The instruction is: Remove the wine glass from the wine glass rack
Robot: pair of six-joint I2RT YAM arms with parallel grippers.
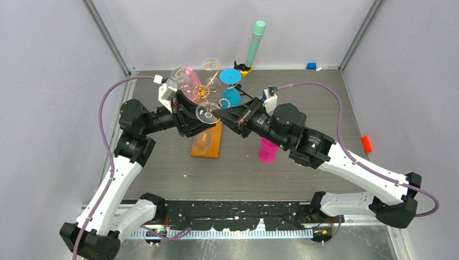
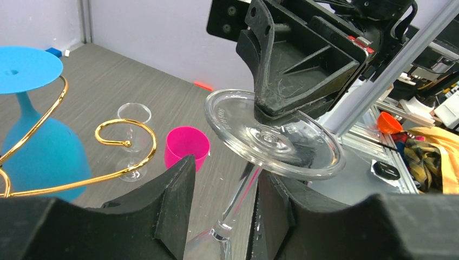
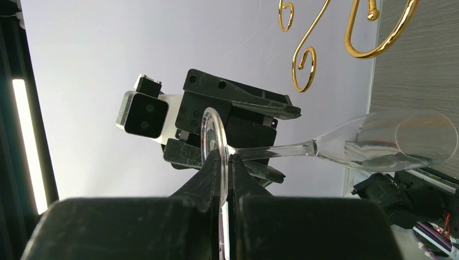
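Grey wood-grain table [image 1: 243, 168], plain pale walls close on three sides. My right gripper [image 3: 224, 162] pinches the thin round foot of the clear wine glass [image 3: 379, 142]. My left gripper [image 2: 224, 179] stands spread around the slim stem, with gaps showing. The wine glass rack [image 1: 214, 146] has curled gold wire left of those fingers, apart from the glass.

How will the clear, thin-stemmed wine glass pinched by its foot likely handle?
The clear wine glass is probably fragile; its stem looks thin. Likely slippery: the right gripper pinches only the smooth foot's rim. It may pivot, since the bowl hangs far from that grip.
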